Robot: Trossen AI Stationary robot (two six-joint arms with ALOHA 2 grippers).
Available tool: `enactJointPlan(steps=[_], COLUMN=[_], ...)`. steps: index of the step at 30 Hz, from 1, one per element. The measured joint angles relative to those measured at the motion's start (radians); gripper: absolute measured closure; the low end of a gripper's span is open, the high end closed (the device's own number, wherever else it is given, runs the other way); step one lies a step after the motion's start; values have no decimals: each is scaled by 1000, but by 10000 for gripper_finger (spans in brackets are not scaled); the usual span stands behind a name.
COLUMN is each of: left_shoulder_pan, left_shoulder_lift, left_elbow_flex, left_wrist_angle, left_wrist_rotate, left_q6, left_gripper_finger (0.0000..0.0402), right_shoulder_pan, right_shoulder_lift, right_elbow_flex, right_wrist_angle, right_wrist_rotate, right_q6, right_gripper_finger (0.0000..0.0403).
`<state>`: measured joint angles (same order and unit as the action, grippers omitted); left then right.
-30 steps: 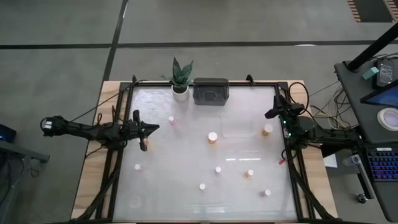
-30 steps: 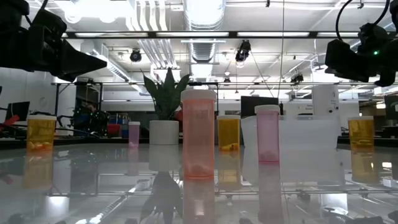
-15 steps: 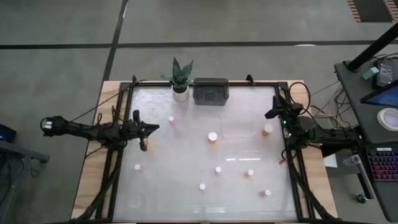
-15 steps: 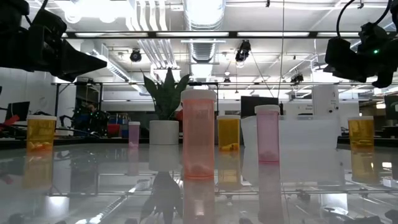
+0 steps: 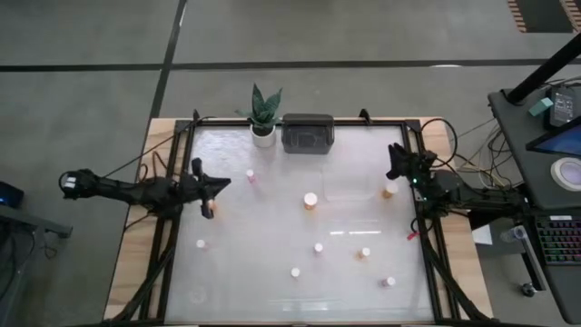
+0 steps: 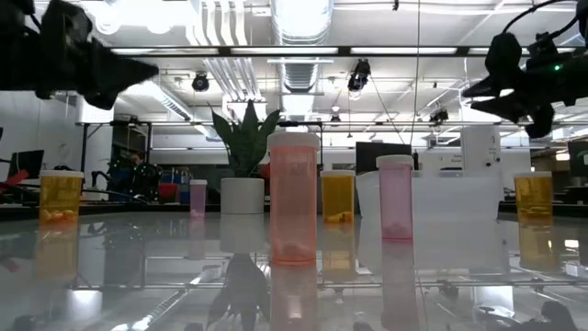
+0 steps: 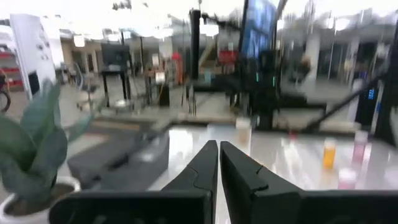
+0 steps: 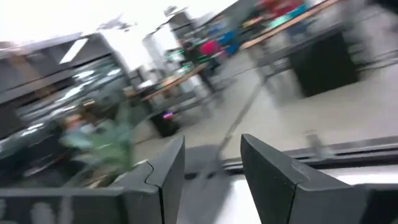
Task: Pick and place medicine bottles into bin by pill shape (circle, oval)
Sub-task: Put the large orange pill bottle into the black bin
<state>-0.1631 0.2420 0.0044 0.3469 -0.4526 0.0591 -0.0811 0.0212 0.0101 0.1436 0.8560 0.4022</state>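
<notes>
Nine bottles stand upright and scattered on the glossy table (image 5: pixel 272 272). An amber bottle (image 5: pixel 390 190) sits near the right edge, just beside the right gripper (image 5: pixel 392 165), which hangs above the table and a little farther back, not touching it; its fingers are spread apart with nothing between them. A second amber bottle (image 5: pixel 310 201) stands mid-table, well apart from both grippers. A small pink bottle (image 5: pixel 251 176) stands left of centre towards the back, near the left gripper (image 5: pixel 225 182), whose fingers are closed together on nothing. Just under that gripper, at the left edge, is another amber bottle (image 5: pixel 208 210). Nearer the front lie five more: a small one (image 5: pixel 201 243) at the left, one (image 5: pixel 319 247) in the middle, one (image 5: pixel 296 272) in front of it, an amber one (image 5: pixel 365 253) and one (image 5: pixel 389 282) towards the right front corner. A dark bin (image 5: pixel 308 133) stands at the back edge, with a potted plant (image 5: pixel 263 116) just beside it.
</notes>
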Motion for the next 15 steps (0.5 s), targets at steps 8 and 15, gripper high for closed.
enactJointPlan(steps=[8, 15], left_shoulder_pan=[0, 0], left_shoulder_lift=[0, 0], left_elbow_flex=[0, 0], left_wrist_angle=[262, 368], left_wrist_rotate=[-10, -25], left_q6=[7, 8], left_gripper_finger=[400, 400], right_shoulder_pan=[0, 0], right_shoulder_lift=[32, 83], right_elbow_flex=[0, 0], right_wrist_angle=[197, 344], right_wrist_rotate=[-196, -247], right_q6=[-114, -261], right_gripper_finger=[255, 255])
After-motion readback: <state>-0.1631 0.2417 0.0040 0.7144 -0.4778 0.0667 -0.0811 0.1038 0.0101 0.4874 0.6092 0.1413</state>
